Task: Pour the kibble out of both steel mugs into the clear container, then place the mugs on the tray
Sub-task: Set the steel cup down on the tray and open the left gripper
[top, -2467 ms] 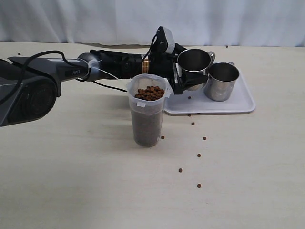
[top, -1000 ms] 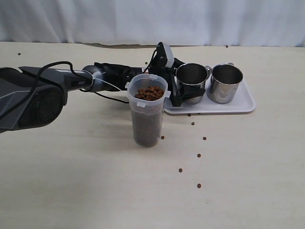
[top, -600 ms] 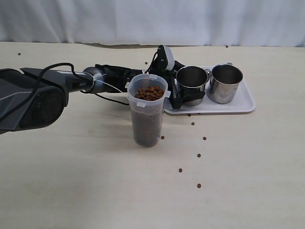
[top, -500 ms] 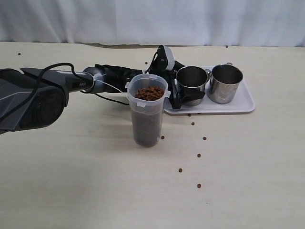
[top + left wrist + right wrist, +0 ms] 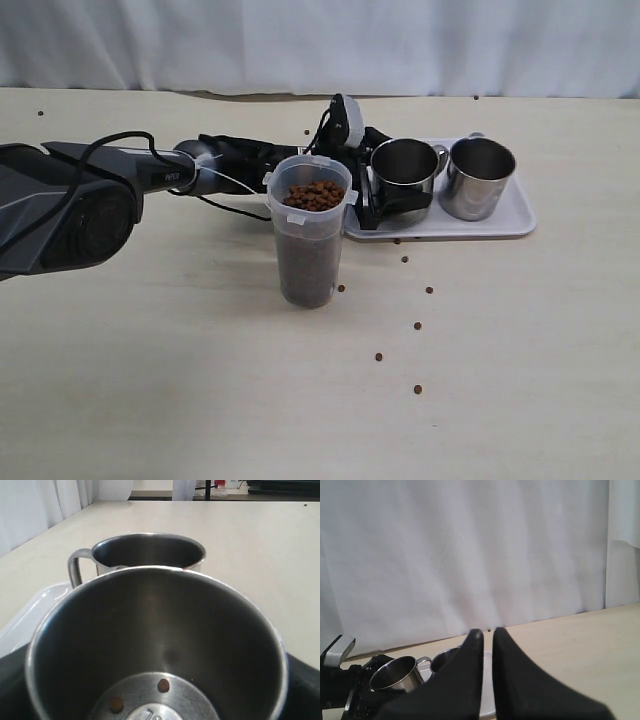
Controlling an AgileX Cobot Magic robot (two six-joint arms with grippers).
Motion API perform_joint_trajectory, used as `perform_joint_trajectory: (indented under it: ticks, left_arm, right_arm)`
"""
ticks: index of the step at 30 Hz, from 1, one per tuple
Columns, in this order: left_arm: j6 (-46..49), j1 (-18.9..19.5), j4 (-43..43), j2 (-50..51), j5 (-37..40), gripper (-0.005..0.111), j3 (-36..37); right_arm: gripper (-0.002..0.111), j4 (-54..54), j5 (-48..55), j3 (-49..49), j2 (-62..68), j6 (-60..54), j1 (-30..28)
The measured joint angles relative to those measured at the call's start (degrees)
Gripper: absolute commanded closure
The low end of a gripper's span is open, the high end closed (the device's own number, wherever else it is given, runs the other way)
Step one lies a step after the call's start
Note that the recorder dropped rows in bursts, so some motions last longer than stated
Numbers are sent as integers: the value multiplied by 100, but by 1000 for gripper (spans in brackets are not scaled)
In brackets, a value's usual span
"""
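The clear container (image 5: 310,245) stands mid-table, mostly filled with kibble (image 5: 313,194). Both steel mugs stand upright on the white tray (image 5: 510,216). My left gripper (image 5: 393,200) reaches in behind the container and is shut on the left mug (image 5: 404,166), which rests on the tray against the right mug (image 5: 478,178). In the left wrist view the held mug (image 5: 150,625) fills the frame with two kibble pellets (image 5: 163,685) on its bottom, and the other mug (image 5: 148,551) stands behind it. My right gripper (image 5: 487,632) hangs shut and empty, away from the tray.
Loose pellets (image 5: 417,325) lie scattered on the table from the tray's front edge towards the near right. The left arm (image 5: 120,175) and its cable stretch across the left of the table. A white curtain closes off the back.
The left gripper brought its mug down from above the tray and set it beside the other mug. In the last half second both mugs shifted slightly right.
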Motion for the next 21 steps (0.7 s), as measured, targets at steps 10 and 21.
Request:
perform_joint_trajectory:
  ticks: [10, 21]
  left_arm:
    - [0, 59, 11, 0, -329, 54, 0]
    - [-47, 119, 63, 0, -332, 42, 0]
  right_arm:
    - [103, 0, 0, 0, 0, 0, 0]
    - [103, 0, 0, 0, 0, 0, 0]
